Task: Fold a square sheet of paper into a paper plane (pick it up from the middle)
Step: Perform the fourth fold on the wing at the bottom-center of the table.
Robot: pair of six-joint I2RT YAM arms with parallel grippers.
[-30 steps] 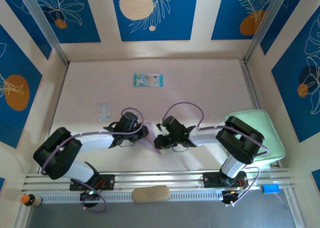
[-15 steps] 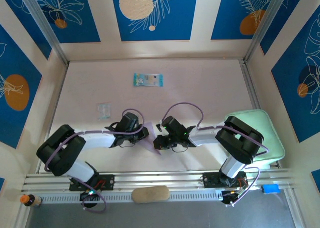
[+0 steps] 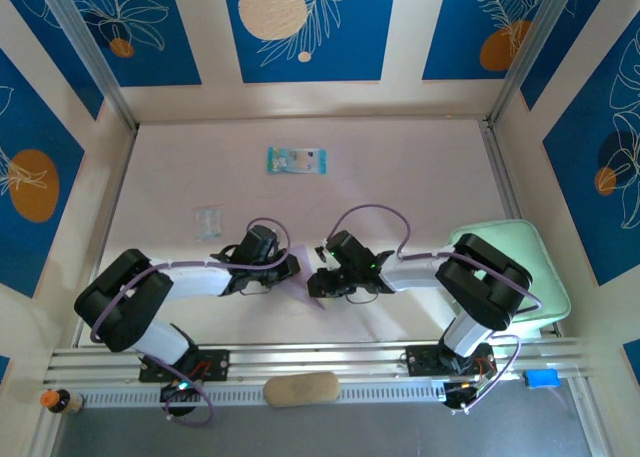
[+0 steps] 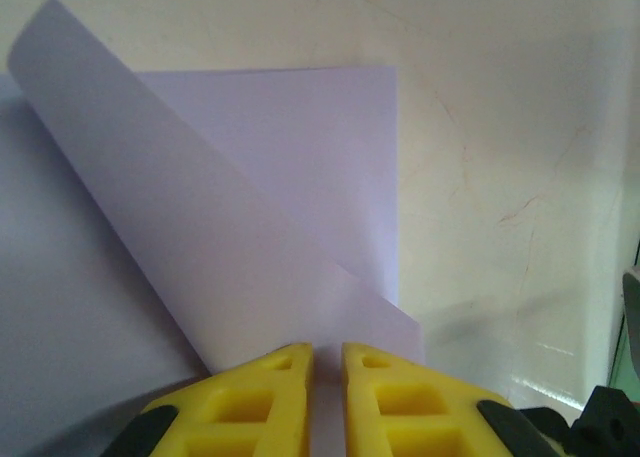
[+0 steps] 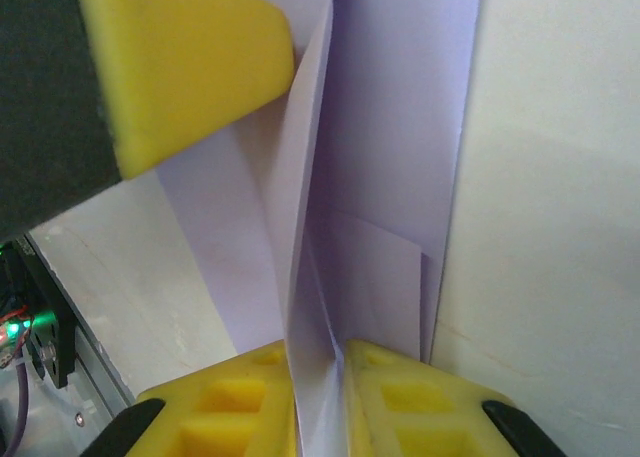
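The square sheet of paper, pale lilac and partly folded, lies near the table's front between my two grippers. In the left wrist view one flap curls up and over the flat layer. My left gripper is slightly open at the near edge of that flap, its yellow fingers almost together. My right gripper faces it from the other side, with an upright fold of the sheet loose between its part-open fingers. A yellow finger of the left gripper shows at the upper left of the right wrist view. From above, the left gripper and right gripper nearly meet.
A blue-green printed packet lies at the back middle, and a small clear packet sits left of the left gripper. A mint-green tray stands at the right edge. The rail along the front carries a tan pad.
The left arm's elbow has shifted a little to the right. Both grippers stay at the paper in nearly the same spot.
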